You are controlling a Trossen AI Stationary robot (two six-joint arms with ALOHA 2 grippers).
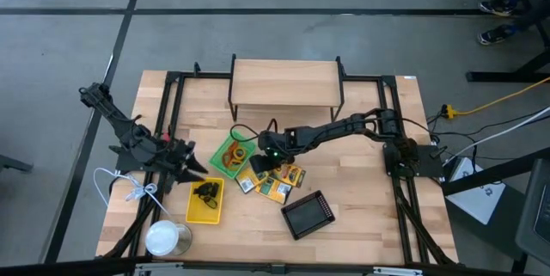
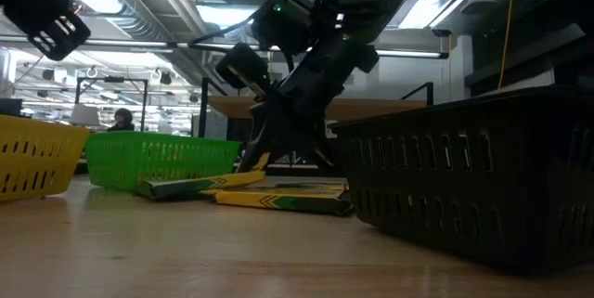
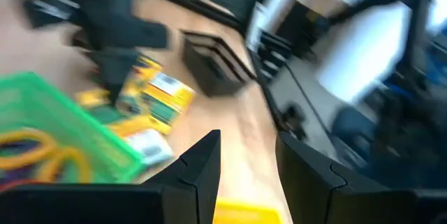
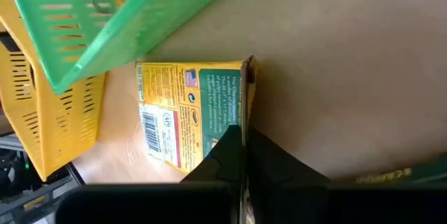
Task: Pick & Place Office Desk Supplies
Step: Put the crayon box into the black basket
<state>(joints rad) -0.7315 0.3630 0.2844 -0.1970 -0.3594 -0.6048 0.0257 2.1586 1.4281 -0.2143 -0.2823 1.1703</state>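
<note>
Workshop hall with ceiling lights behind; pale wooden worktop below. Largest on it: black mesh tray, off toward the near edge from the right pincer. Next, yellow tray holding small black clips, then green tray just beside the pincer, holding orange and purple loops — sorted by kind, it seems. Smaller: printed boxes strewn close under the pincer. Right pincer clenched on the edge of one box, tilting it — judged a pinch to lift it. Left pincer moving beyond the green tray, fingers parted, nothing between them.
</note>
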